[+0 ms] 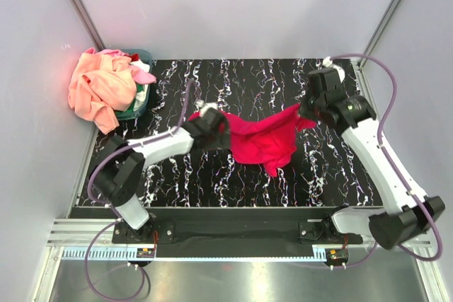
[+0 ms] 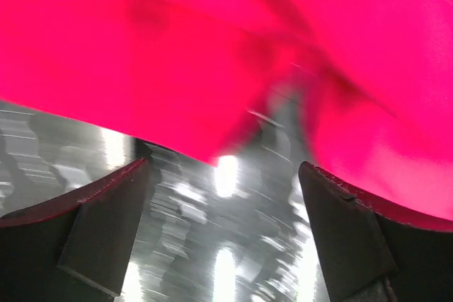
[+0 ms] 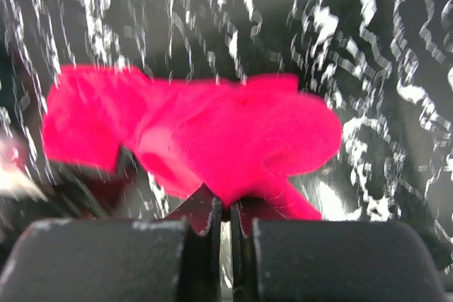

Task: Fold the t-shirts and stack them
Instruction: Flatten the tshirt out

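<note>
The crimson-red t-shirt (image 1: 263, 139) hangs crumpled over the middle of the black marbled table (image 1: 233, 182). My right gripper (image 1: 306, 111) is shut on its right corner and holds it up. In the right wrist view the gripper (image 3: 228, 206) pinches the red cloth (image 3: 212, 132) between nearly touching fingers. My left gripper (image 1: 214, 129) is at the shirt's left edge. In the left wrist view the gripper (image 2: 225, 169) is wide open, with the red cloth (image 2: 212, 47) just beyond the fingertips (image 2: 113, 203) and nothing between them. A peach-orange shirt (image 1: 99, 86) lies at the back left.
A small teal basket (image 1: 141, 104) stands at the back left corner, under the peach-orange shirt, with pink and white cloth (image 1: 138, 68) on top. White walls and metal frame posts (image 1: 78, 5) close in the table's sides and back.
</note>
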